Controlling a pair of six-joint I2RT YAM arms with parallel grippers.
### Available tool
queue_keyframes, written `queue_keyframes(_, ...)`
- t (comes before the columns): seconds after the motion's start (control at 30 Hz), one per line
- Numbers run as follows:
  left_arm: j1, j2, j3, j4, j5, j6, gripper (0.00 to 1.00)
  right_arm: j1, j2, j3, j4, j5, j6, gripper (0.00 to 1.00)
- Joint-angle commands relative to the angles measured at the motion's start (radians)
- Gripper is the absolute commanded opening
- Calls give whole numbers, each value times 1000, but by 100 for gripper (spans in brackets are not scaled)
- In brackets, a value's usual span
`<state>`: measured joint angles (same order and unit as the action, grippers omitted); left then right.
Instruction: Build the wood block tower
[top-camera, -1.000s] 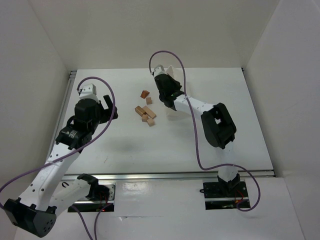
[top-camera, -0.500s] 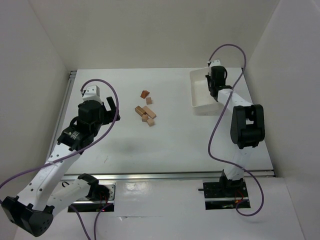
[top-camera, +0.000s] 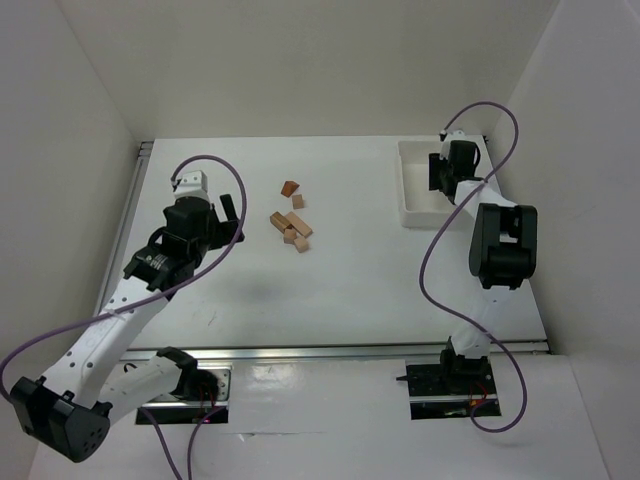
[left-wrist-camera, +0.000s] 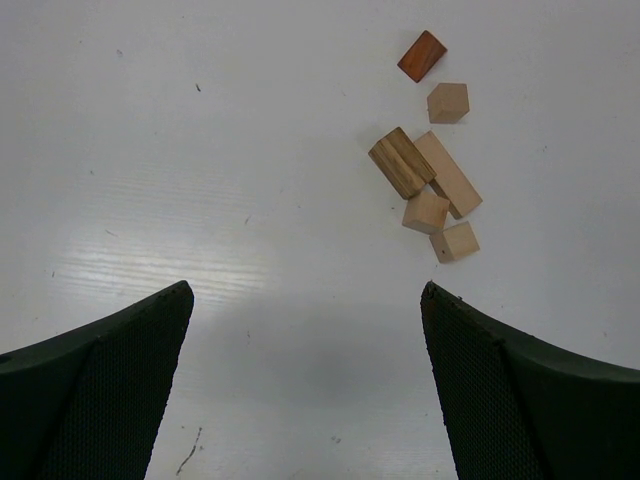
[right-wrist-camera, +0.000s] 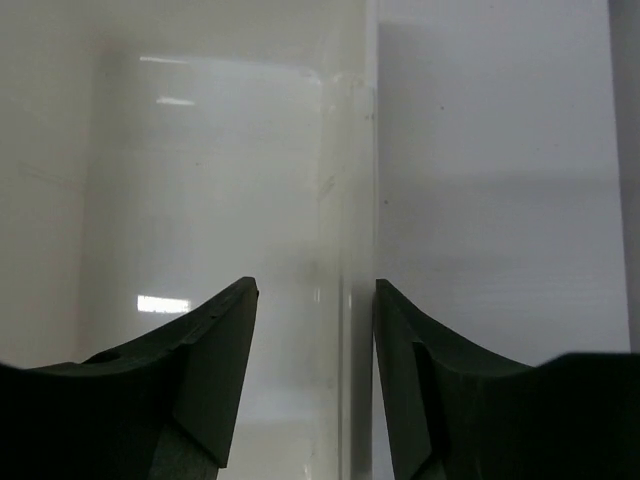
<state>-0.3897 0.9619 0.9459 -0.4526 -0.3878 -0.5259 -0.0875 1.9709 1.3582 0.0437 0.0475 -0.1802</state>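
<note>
Light-tan and reddish-brown wood blocks (left-wrist-camera: 445, 175), loose and unstacked, are listed ahead of the left gripper (left-wrist-camera: 305, 290), right of its centreline. Its jaws are spread wide, presumably for a first pick. The right gripper (right-wrist-camera: 315, 285) is parted astride the white tray (right-wrist-camera: 355, 150) wall, seemingly unclamped, the tray judged parked aside.

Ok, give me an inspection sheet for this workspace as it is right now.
Surface: white table, faint scuff marks.
Job's things: six loose blocks clustered flat, no tower yet; one reddish-brown, the rest tan.
Clutter: white tray at the far right.
Tools: left tool open above the table, short of the blocks; right tool open, astride the tray wall.
Cables: a purple cable loops off each arm, clear of the blocks.
Surroundings: white walls on three sides.
</note>
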Motion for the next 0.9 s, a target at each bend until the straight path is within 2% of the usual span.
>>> queue_keyframes(0.0, -3, 11, 47, 5, 23, 14, 100, 8, -15, 47, 18, -43, 15, 60)
queue_keyframes(0.07, -3, 11, 56, 5, 23, 23, 100, 8, -58, 47, 18, -55, 15, 65)
queue_keyframes(0.13, -3, 11, 56, 5, 32, 23, 100, 8, -84, 79, -21, -55, 15, 74)
queue_keyframes(0.17, -3, 11, 56, 5, 43, 33, 100, 8, -113, 91, -39, -105, 5, 83)
queue_keyframes(0.27, -3, 11, 56, 15, 52, 43, 100, 18, -188, 101, -67, -239, -16, 91)
queue_keyframes(0.33, -3, 11, 65, 26, 63, 43, 100, 49, -225, 75, -53, -290, -27, 91)
queue_keyframes(0.43, -3, 29, 65, 35, 63, 52, 100, 175, -270, 45, -34, -270, -74, 91)
queue_keyframes(0.47, -3, 50, 65, 35, 76, 52, 100, 259, -282, 45, -34, -270, -106, 91)
queue_keyframes(0.6, -3, 72, 65, 57, 106, 43, 100, 455, -232, 4, -34, -279, -107, 90)
queue_keyframes(0.67, -12, 72, 54, 57, 106, 43, 100, 502, -190, 4, -47, -279, -97, 87)
queue_keyframes(0.73, -12, 72, 44, 57, 118, 31, 100, 566, -140, 4, -59, -215, -88, 87)
queue_keyframes(0.8, -12, 72, -2, 90, 129, 18, 100, 624, -100, 4, -59, -86, -97, 85)
queue_keyframes(0.87, -12, 72, -15, 104, 129, 6, 100, 661, -80, 4, -68, -95, -97, 84)
